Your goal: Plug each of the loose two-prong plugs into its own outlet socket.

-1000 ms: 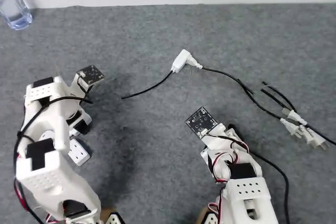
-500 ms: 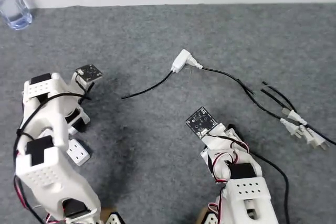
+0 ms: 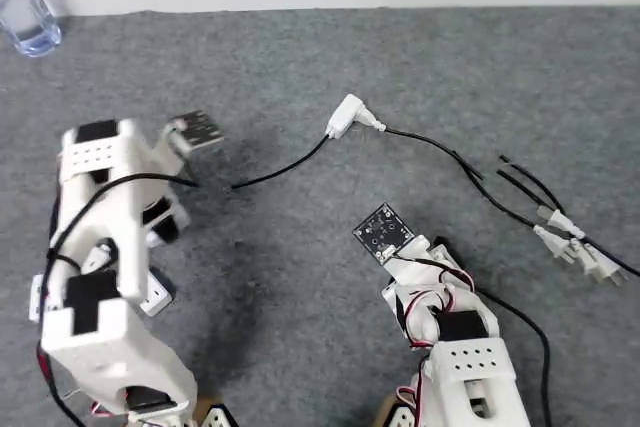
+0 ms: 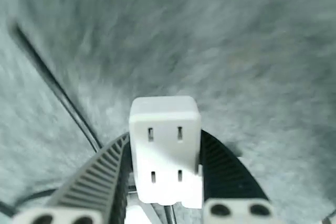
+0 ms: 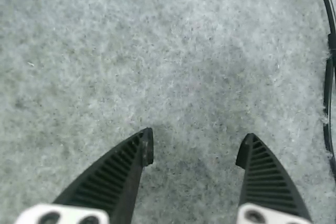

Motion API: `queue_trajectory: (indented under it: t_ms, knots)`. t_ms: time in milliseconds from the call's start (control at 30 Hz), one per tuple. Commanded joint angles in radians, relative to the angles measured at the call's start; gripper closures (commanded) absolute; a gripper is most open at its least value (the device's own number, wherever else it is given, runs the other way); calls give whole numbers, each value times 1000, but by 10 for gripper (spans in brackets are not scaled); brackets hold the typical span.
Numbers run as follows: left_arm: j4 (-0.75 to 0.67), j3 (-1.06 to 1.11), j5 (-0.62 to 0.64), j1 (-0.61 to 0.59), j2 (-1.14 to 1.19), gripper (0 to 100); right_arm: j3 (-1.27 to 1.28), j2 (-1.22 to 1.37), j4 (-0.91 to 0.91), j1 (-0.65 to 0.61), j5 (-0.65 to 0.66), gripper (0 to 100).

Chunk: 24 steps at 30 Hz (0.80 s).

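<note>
Socket block: a white block [image 4: 165, 148] with squared corners; its face carries two pairs of narrow slots, one pair above the other.
Where it is: held above the grey table [image 3: 300, 57] at the end of the left arm [image 3: 100, 247].
Left jaws: closed on the socket block, one ribbed black finger [image 4: 107, 169] pressed against each side.
Right jaws: open, with a wide gap over the table's grey felt; the right arm [image 3: 450, 337] is near the front edge.
White connector: lies on the table [image 3: 346, 115] beyond both arms, a black cord [image 3: 280, 169] running out of it toward the left arm and another toward the right side.
Loose plugs: a small cluster of white two-prong plugs [image 3: 565, 232] lies at the right side, well apart from the socket block.
Edges: the table's far edge meets a white wall; a clear bottle [image 3: 25, 7] stands in the far left corner.
Open room: a broad stretch of felt lies between the two arms and out to the connector.
</note>
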Motion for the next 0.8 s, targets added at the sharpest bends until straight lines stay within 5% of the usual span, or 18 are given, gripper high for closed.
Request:
queue_trajectory:
  t_ms: [0,367,600,767]
  knots:
    - [124,-73,6,140,-130,986,-5,-12,-28,-1,11,740]
    - [204,8,91,448,-258,986,-29,-35,-51,122,-54,753]
    - [60,174,94,551,-245,986,-17,-173,-85,292,-216,916]
    - [-114,275,141,585,-242,986,11,-282,-82,380,-282,929]
